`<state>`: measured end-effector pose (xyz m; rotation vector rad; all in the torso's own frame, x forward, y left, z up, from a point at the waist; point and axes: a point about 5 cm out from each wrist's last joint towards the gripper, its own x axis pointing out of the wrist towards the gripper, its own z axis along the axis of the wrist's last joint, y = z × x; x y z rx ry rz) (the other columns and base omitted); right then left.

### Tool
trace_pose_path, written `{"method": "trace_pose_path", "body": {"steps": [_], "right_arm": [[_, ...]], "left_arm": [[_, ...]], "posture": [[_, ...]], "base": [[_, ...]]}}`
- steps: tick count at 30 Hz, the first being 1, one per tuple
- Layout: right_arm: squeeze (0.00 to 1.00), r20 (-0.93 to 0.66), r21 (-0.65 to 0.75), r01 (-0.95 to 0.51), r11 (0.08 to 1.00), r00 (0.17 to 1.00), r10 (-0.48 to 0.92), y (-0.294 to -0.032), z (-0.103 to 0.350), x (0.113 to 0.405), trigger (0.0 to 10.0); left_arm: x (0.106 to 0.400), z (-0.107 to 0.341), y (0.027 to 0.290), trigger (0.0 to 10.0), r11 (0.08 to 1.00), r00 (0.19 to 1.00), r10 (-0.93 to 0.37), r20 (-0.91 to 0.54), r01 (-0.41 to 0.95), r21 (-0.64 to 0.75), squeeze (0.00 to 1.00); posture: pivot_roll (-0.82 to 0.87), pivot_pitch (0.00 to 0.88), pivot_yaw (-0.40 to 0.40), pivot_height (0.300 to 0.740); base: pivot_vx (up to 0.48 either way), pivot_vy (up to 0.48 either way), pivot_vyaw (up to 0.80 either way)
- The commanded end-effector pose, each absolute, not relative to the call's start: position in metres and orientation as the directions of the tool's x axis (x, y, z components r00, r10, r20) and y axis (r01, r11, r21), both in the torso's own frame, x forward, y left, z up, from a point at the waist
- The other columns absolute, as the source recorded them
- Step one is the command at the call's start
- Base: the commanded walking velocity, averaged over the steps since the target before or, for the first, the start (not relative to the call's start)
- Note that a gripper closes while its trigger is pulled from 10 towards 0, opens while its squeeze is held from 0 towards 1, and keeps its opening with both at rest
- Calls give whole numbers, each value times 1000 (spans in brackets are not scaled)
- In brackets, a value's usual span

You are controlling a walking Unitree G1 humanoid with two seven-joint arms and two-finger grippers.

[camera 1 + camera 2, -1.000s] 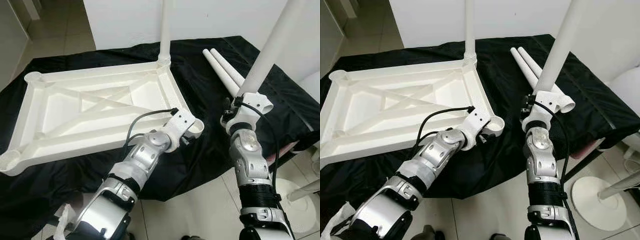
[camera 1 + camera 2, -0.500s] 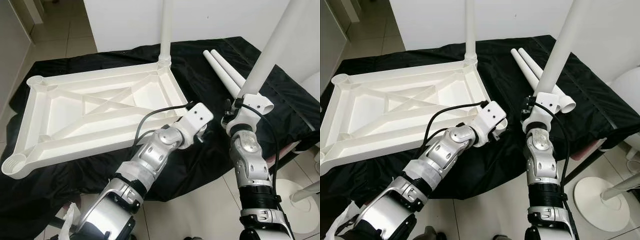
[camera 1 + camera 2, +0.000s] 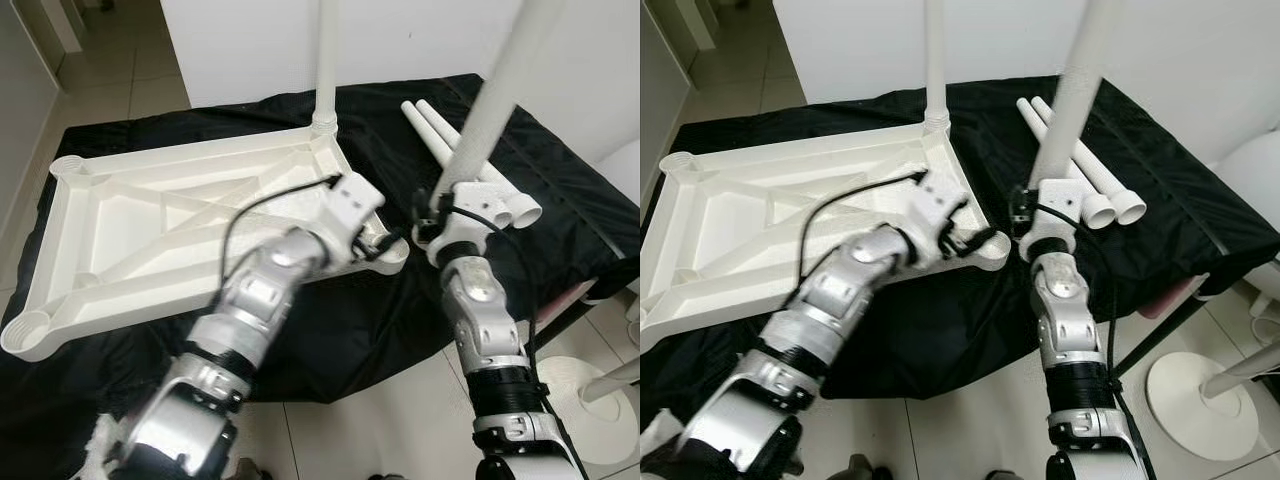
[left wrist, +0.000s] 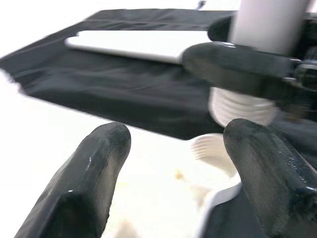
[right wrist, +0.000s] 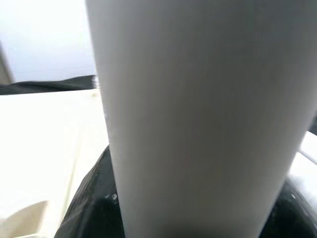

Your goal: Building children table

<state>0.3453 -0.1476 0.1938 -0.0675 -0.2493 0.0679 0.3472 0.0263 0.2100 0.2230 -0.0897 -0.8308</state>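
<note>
The white table top (image 3: 150,230) lies upside down on a black cloth. One white leg (image 3: 325,60) stands upright in its far right corner. My right gripper (image 3: 432,212) is shut on another white leg (image 3: 495,100), which tilts up and to the right. This leg's threaded end (image 4: 240,106) hangs just to the right of the near right corner socket (image 3: 393,255). My left gripper (image 3: 965,238) is open at that corner, with its fingers (image 4: 94,163) spread on either side of the socket (image 4: 213,148). Two loose legs (image 3: 1090,180) lie on the cloth to the right.
The black cloth (image 3: 330,330) covers a low table whose front edge is close to me. Tiled floor lies below, with a round white stand base (image 3: 1200,400) at the lower right. A white wall (image 3: 240,50) runs behind the table.
My right gripper has carried its leg left, toward the near right corner socket. My left forearm has swung left, and its gripper stays by that corner.
</note>
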Motion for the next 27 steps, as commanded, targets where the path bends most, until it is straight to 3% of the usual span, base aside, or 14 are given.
{"method": "trace_pose_path", "body": {"steps": [1,13,27], "right_arm": [[0,254,-85,-87,993,961,106,-141,195,346,10000],[0,185,-160,-147,976,967,176,-131,176,358,10000],[0,144,-185,-204,961,962,232,-128,156,354,10000]], "left_arm": [[344,207,26,10000,626,644,-764,-18,749,216,0],[322,186,62,10000,627,644,-763,-56,758,182,0],[320,189,69,10000,664,677,-734,-56,732,154,0]], "posture": [[-12,56,38,740],[15,74,-8,740],[15,88,-18,740]], "base": [[0,0,0],[0,0,0],[0,0,0]]}}
